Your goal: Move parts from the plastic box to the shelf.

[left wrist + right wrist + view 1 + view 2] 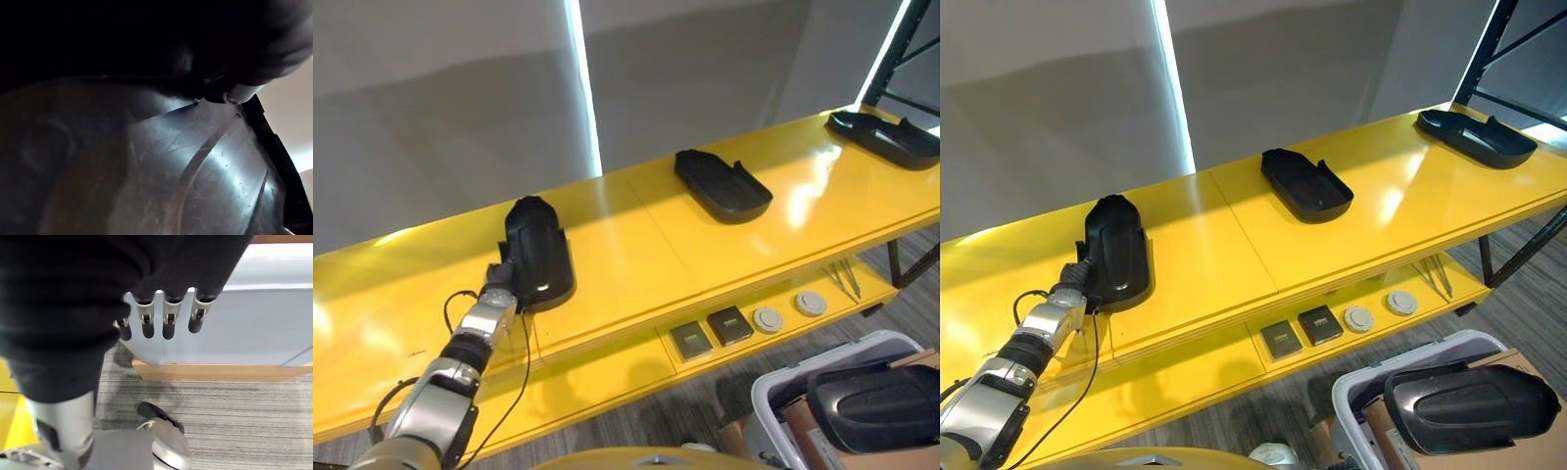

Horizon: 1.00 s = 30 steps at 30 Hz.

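Observation:
Three black moulded parts lie on the top board of the yellow shelf [636, 257]: one at the left [540, 253], one in the middle [722, 184] and one at the far right [886, 137]. My left hand [500, 277] is against the near left edge of the leftmost part, whose glossy surface [205, 171] looms very close in the left wrist view. At the lower right stands the grey plastic box [781, 384] with another black part [876, 403] in it. My right hand [168, 316] hangs open beside the box's wall [254, 323], holding nothing.
The shelf's lower board carries two dark square pieces [691, 340], two round white discs [811, 303] and thin metal tweezers [847, 281]. A black rack upright [899, 54] rises at the far right. Brown cardboard [205, 372] sits under the box on grey carpet.

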Motion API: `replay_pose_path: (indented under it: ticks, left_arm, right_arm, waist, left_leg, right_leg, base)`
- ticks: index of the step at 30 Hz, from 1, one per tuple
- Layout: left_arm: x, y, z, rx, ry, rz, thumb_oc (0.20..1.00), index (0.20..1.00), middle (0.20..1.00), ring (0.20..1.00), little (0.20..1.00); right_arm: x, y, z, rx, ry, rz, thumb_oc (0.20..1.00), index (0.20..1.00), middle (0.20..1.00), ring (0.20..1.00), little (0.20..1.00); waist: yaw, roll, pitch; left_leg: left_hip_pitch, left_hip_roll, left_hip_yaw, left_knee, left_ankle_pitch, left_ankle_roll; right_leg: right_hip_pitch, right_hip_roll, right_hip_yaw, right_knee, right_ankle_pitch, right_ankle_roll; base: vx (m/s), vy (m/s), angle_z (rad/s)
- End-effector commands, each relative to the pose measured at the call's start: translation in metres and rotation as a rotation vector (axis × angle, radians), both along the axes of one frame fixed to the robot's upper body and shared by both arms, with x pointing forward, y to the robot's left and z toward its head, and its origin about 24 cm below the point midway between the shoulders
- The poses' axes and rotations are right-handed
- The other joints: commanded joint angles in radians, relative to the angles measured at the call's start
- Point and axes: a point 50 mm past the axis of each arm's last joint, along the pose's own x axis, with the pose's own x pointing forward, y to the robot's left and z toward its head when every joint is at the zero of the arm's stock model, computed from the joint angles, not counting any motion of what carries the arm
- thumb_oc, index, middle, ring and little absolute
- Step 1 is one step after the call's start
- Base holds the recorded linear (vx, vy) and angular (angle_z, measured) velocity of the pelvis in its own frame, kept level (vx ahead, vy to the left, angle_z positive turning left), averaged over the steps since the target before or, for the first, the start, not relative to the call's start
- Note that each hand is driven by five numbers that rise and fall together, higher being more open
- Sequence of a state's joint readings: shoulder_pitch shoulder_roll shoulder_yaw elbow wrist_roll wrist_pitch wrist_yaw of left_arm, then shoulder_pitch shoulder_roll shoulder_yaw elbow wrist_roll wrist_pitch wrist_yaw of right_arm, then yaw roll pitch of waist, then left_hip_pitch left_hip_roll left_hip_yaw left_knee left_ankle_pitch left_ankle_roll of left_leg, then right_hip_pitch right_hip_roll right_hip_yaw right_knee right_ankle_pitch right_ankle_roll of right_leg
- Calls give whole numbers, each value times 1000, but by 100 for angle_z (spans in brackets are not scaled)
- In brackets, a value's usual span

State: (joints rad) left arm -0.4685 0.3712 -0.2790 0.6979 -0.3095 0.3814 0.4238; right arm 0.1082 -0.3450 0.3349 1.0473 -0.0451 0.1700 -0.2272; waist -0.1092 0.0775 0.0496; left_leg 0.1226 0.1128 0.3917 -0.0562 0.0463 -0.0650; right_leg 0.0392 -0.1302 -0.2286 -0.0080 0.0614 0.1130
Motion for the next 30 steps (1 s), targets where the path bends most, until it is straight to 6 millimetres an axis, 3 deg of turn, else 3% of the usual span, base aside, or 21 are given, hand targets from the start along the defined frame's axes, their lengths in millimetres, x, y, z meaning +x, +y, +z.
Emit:
replay_pose_path:
  ticks: [1,2,3,16,23,30]
  left_arm:
    - [14,-9,5,3,0,10,595,595,595,595,595]
    - [14,-9,5,5,1,10,906,906,906,906,906]
    - [14,-8,4,8,8,14,1000,1000,1000,1000,1000]
    - [18,4,16,135,-72,88,1000,1000,1000,1000,1000]
    - [24,29,71,224,-344,179,1000,1000,1000,1000,1000]
    - [5,60,115,282,-529,199,1000,1000,1000,1000,1000]
  right_arm:
    - [10,9,-2,-2,-6,44,1000,1000,1000,1000,1000]
    - [10,9,-3,-2,-5,45,1000,1000,1000,1000,1000]
    - [10,9,-3,-2,-3,48,1000,1000,1000,1000,1000]
    - [9,7,-3,-6,0,55,1000,1000,1000,1000,1000]
    - [9,6,-2,-13,-4,40,1000,1000,1000,1000,1000]
    - [8,2,0,-17,-20,31,1000,1000,1000,1000,1000]
  waist:
    - [-4,-55,18]
    - [-4,-55,18]
    - [-5,-56,18]
    - [7,-62,13]
    - [48,-62,16]
    - [101,-66,26]
  left_leg:
    - [-17,25,-3,38,-36,7]
    - [-16,25,-3,38,-36,6]
    - [-15,25,-2,37,-36,6]
    - [-7,20,-11,23,-35,5]
    - [-9,11,-41,19,-36,5]
    - [-17,1,-76,20,-42,7]
  right_leg:
    - [11,-14,26,-11,-24,52]
    - [11,-14,26,-11,-24,53]
    - [11,-13,27,-12,-24,53]
    - [23,-14,22,-20,-24,55]
    - [34,-19,5,-26,-23,54]
    - [49,-30,-22,-26,-24,59]
  base:
    - [0,0,0]
    - [0,0,0]
    - [0,0,0]
    - [0,0,0]
    - [-14,47,2]
    - [-31,59,11]
